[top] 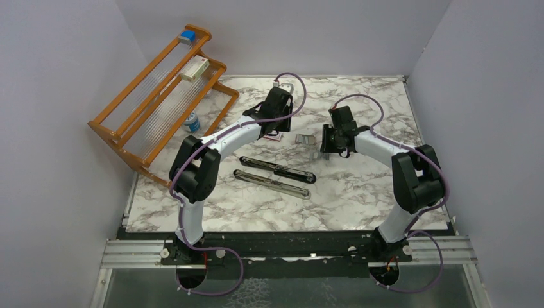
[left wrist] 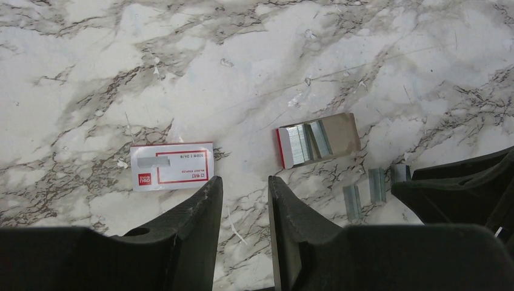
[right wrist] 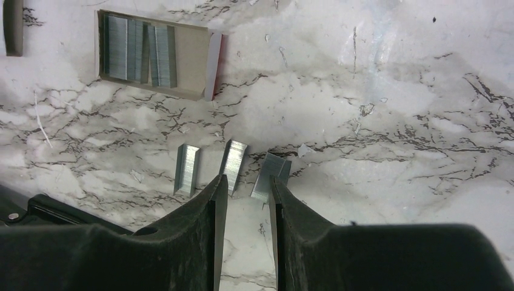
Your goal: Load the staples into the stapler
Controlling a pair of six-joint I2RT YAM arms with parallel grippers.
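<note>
Three loose strips of staples (right wrist: pixel 233 159) lie on the marble table (top: pixel 359 192), just beyond the right gripper (right wrist: pixel 247 182), whose jaws stand narrowly apart and empty. One grey tray (right wrist: pixel 191 60), far-left of them, holds more strips. One red-and-white packet (left wrist: pixel 173 165) lies before the left gripper (left wrist: pixel 244 182), which is likewise narrow and empty. The stapler (top: pixel 276 169) lies nearer, mid-table, with one similar bar (top: pixel 271 184) beside it, possibly its other half.

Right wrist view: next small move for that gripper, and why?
Probably ease the right gripper forward and down over the middle staple strip, then close on it. Its jaws stand parted and empty over the marble table. The loose strips, three in all, lie at its fingertips, and the middle one sits nearest the gap.
</note>
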